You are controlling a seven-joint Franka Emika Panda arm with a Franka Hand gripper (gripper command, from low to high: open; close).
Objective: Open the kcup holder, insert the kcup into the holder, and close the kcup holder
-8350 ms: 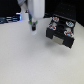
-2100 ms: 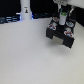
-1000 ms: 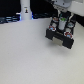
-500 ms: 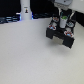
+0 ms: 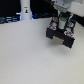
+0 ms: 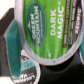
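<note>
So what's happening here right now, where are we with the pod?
The arm's gripper is down over the black pod holder on the white table, toward the exterior view's right. It holds the green-topped coffee pod, which fills the wrist view with its label facing the camera. The pod looks right at the holder; whether it is seated yet cannot be told. A tall white bottle stands apart at the back.

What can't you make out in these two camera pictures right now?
- Exterior view: the end effector hides the top of the kcup holder; whether it is open is unclear.
- Exterior view: the kcup is a small blur, and the grip on it is unresolved.
- Wrist view: the kcup fills the frame, hiding the opening below; its lid is cut off by the edge.
- Exterior view: the white bottle is too blurred to identify.
</note>
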